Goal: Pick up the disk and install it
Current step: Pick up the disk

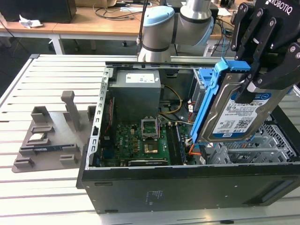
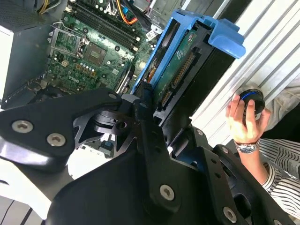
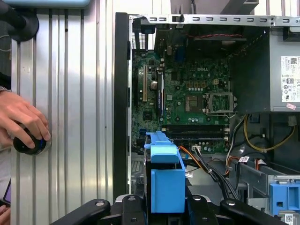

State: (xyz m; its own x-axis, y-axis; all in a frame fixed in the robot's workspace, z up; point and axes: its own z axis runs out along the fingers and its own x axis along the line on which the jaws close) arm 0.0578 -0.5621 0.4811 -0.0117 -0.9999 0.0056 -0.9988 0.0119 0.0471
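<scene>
The disk (image 1: 236, 112) held above the open computer case (image 1: 187, 187).
The fingers (image 1: 272, 77) clamp its upper end; its long axis hangs steeply tilted, lower end over the case's side at the exterior view's right.

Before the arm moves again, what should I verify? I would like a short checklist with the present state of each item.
1. Grip on the disk: ok, fingers of the gripper shut on it.
2. Blue bracket on disk: ok.
3. Disk installed: not ok, it hangs tilted above the open computer case.
4. Cables clear of the disk's way: cannot tell.
5. Person's hand outside the case: ok, on a round knob.
</scene>
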